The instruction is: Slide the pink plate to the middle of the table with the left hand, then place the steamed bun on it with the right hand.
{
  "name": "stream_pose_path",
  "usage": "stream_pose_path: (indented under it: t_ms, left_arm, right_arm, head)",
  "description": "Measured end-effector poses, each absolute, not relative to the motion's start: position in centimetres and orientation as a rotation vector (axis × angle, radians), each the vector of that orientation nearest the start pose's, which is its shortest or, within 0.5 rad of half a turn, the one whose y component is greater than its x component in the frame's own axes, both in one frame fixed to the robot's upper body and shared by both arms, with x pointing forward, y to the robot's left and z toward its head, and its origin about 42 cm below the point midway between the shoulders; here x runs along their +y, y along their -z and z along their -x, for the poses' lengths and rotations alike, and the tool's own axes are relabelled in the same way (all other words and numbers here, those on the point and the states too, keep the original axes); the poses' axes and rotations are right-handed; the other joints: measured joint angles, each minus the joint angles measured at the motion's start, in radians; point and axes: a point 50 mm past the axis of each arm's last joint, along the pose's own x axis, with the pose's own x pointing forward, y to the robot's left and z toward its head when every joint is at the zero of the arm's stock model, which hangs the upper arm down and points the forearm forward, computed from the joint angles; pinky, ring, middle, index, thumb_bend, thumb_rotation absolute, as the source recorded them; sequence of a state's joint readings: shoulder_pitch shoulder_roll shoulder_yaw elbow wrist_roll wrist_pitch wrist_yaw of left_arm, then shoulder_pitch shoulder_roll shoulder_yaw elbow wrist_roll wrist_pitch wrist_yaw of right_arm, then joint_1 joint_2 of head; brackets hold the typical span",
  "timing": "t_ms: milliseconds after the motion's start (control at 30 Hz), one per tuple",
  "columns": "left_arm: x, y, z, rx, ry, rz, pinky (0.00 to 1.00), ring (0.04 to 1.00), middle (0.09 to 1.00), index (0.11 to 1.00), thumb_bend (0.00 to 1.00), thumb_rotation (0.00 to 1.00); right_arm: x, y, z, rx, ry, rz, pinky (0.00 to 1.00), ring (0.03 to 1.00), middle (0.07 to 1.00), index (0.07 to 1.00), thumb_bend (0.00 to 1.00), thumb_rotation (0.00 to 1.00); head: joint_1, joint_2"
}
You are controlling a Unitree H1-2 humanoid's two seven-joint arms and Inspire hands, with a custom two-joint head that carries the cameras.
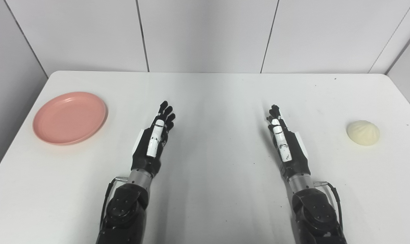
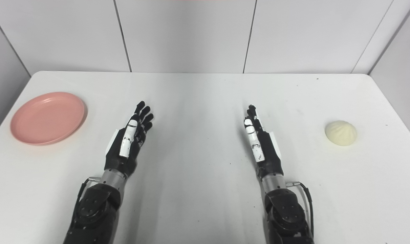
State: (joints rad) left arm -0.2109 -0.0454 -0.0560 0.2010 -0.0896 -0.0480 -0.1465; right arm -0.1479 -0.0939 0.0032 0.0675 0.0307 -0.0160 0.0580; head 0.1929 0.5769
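Note:
A pink plate [image 1: 70, 117] lies empty at the far left of the white table [image 1: 218, 98]. A pale steamed bun [image 1: 363, 132] sits at the far right. My left hand [image 1: 154, 139] is open, fingers stretched forward, held over the table well to the right of the plate and apart from it. My right hand [image 1: 283, 141] is open too, fingers stretched forward, well to the left of the bun and apart from it. Both hands hold nothing.
The table meets white wall panels [image 1: 205, 34] at the back. Its left edge runs close by the plate and its right edge close by the bun. Bare tabletop lies between the two hands.

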Motion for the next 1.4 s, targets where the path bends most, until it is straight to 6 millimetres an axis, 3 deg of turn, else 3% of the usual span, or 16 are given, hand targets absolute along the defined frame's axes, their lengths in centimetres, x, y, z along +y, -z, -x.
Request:
stream_pose_path:
  t_ms: [133, 333, 833, 1400]
  left_arm:
    - [14.6, -10.8, -35.5, -0.067, 0.273, 0.104, 1.00, 0.999, 1.000, 1.000, 0.41, 1.00]
    - [13.7, -10.9, -36.6, -0.082, 0.281, 0.087, 1.00, 1.000, 1.000, 1.000, 0.40, 1.00]
    - [13.3, -11.0, -36.7, -0.098, 0.276, 0.071, 1.00, 1.000, 1.000, 1.000, 0.34, 1.00]
    - [13.7, -12.1, -35.9, -0.122, 0.199, 0.098, 0.99, 0.978, 0.977, 0.990, 0.40, 1.00]
  right_arm:
    - [-23.4, -12.2, -33.5, -0.087, -0.113, 0.077, 1.00, 1.000, 1.000, 1.000, 0.19, 1.00]
    - [-23.8, -12.2, -34.0, -0.098, -0.120, 0.055, 1.00, 1.000, 1.000, 1.000, 0.15, 1.00]
    - [-24.1, -12.3, -34.2, -0.112, -0.131, 0.059, 1.00, 1.000, 1.000, 1.000, 0.14, 1.00]
    - [-24.0, -12.6, -34.1, -0.121, -0.135, 0.059, 1.00, 1.000, 1.000, 1.000, 0.14, 1.00]
  head:
    - [0.084, -0.032]
    - [0.126, -0.052]
    - [0.123, -0.048]
    - [0.117, -0.043]
